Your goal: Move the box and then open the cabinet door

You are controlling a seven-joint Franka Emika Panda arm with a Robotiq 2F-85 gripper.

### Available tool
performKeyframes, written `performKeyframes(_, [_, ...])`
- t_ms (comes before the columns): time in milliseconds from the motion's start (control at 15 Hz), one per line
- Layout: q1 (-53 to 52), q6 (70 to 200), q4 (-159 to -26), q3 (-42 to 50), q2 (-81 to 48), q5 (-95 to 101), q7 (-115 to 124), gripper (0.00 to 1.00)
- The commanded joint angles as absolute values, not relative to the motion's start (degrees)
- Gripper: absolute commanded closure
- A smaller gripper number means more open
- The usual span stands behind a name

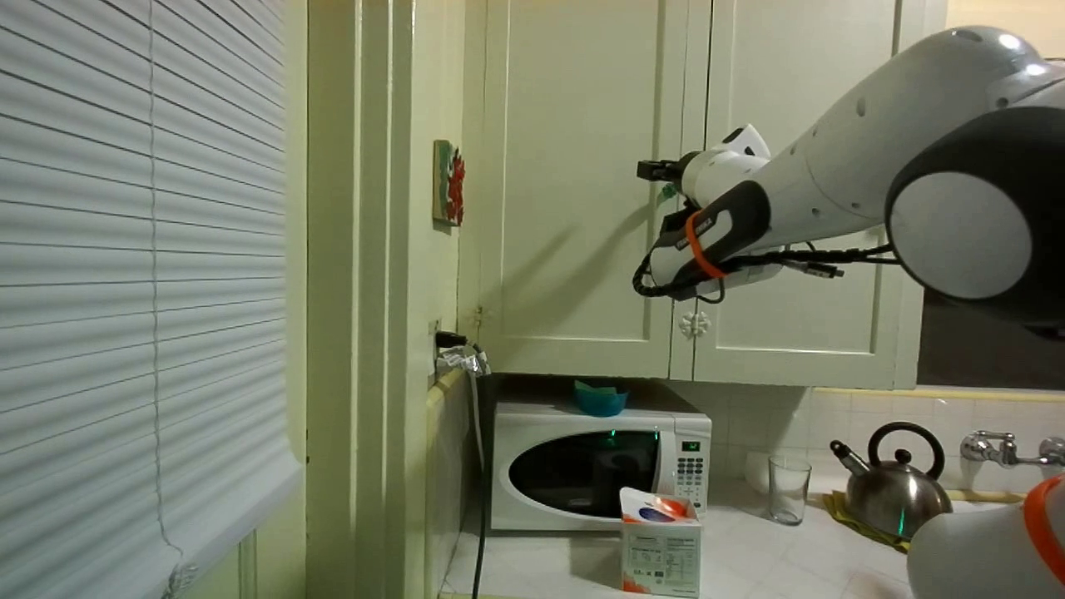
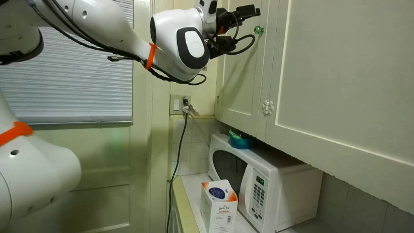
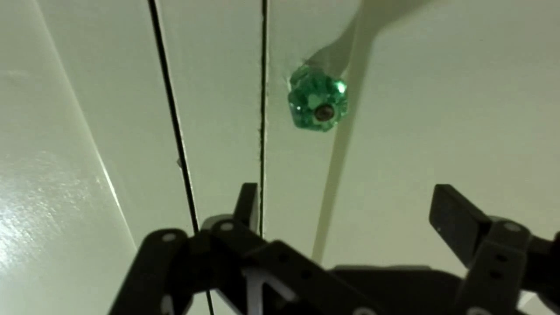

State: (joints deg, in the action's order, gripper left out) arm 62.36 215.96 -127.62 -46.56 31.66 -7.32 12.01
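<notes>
The cabinet door (image 1: 574,108) is cream-white with a recessed panel, standing closed and flush beside its neighbour. Its knob (image 3: 317,100) of green glass shows in all views. My gripper (image 3: 345,205) is open in front of this door, its fingers wide apart with nothing between them. In the wrist view the knob lies above the fingertips' gap, apart from both fingers (image 3: 459,223). An exterior view has the knob just beyond the gripper (image 2: 241,29). Down on the counter, the box (image 1: 661,557), pale with an orange-red top, stands upright in front of the microwave.
Under the cabinets is the white microwave (image 2: 291,191) with a blue bowl (image 1: 601,401) on top. A white fitting (image 2: 267,107) sits low at the doors' seam. A glass (image 1: 789,491) and a steel kettle (image 1: 903,499) stand on the counter. A cord (image 2: 177,168) hangs from the wall outlet.
</notes>
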Motion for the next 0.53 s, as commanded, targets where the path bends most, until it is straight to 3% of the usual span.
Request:
performKeyframes(0, [64.01, 218.38, -127.88, -50.87, 32.24, -17.69, -0.95, 0.0])
performKeyframes(467, [63.08, 218.53, -128.45, -54.75, 31.5, -25.99, -10.34, 0.0])
